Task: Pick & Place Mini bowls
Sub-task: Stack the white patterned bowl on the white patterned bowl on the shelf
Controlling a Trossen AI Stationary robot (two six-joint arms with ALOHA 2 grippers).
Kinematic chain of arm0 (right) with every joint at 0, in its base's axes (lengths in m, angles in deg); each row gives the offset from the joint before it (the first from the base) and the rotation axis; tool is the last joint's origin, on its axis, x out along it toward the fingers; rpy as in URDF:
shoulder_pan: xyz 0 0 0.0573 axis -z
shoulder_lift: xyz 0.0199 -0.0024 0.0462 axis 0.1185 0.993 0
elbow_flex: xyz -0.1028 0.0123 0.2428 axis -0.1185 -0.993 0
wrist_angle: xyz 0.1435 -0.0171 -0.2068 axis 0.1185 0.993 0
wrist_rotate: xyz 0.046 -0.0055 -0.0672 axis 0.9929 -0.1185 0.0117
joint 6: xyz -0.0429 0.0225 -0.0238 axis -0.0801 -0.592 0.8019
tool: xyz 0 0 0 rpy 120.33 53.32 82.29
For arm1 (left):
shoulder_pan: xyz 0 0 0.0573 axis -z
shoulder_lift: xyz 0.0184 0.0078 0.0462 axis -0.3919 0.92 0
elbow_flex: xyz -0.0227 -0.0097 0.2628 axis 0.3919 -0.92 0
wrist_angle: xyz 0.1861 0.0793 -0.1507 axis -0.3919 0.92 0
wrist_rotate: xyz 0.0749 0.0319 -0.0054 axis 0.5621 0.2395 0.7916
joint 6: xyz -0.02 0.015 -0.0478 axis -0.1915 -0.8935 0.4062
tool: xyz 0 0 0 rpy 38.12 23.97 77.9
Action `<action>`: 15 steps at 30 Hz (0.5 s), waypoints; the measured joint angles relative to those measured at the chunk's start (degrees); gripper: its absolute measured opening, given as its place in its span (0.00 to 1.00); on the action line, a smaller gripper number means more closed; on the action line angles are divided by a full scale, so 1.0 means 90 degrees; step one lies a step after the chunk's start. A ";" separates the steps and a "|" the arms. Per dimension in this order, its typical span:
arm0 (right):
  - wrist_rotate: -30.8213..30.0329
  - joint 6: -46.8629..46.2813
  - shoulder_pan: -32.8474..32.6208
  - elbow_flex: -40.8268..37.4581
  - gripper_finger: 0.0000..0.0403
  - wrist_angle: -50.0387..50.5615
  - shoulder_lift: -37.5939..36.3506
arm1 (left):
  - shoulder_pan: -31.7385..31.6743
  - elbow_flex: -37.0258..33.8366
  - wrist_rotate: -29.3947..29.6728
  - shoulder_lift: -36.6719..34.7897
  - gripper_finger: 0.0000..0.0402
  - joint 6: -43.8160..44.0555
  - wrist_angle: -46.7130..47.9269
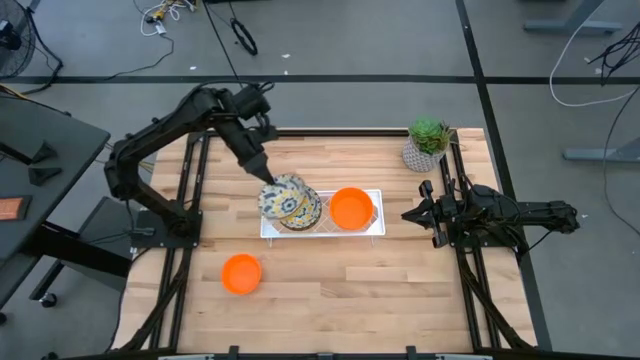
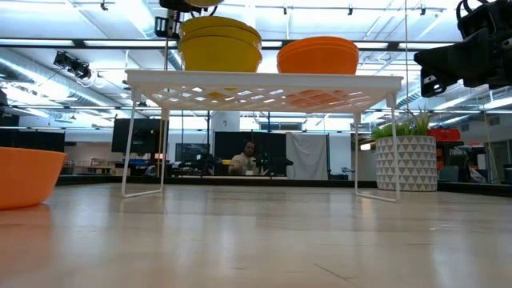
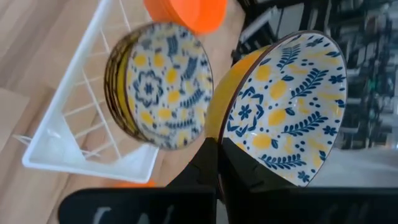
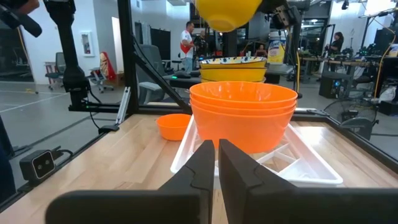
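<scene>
While the left gripper (image 3: 217, 163) was clamped on the rim of a floral bowl (image 3: 283, 106), it held that bowl in the air, tipped on edge, just above the floral stack (image 1: 290, 200) on the white wire rack (image 1: 372, 229). That stack sat at the rack's left end; the number of bowls in it could not be told. Beside it on the same rack stood the orange stack (image 4: 243, 112), three nested bowls by the right wrist view. One single orange bowl (image 1: 241, 273) rested on the table, apart from the rack on its front-left side. Right gripper (image 4: 216, 163) waited at the table's right side, fingers nearly together, holding nothing, near the potted plant (image 1: 428, 141)
</scene>
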 joint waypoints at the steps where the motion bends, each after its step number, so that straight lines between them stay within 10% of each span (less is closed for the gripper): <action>1: 0.0000 0.0002 0.0000 0.0000 0.07 0.0000 0.0000 | 0.0000 0.0000 0.0007 0.0010 0.01 0.0140 -0.0108; 15: 0.0000 0.0000 -0.0001 0.0000 0.07 0.0000 0.0000 | 0.0165 0.0002 0.0949 0.0086 0.01 0.1892 -0.0626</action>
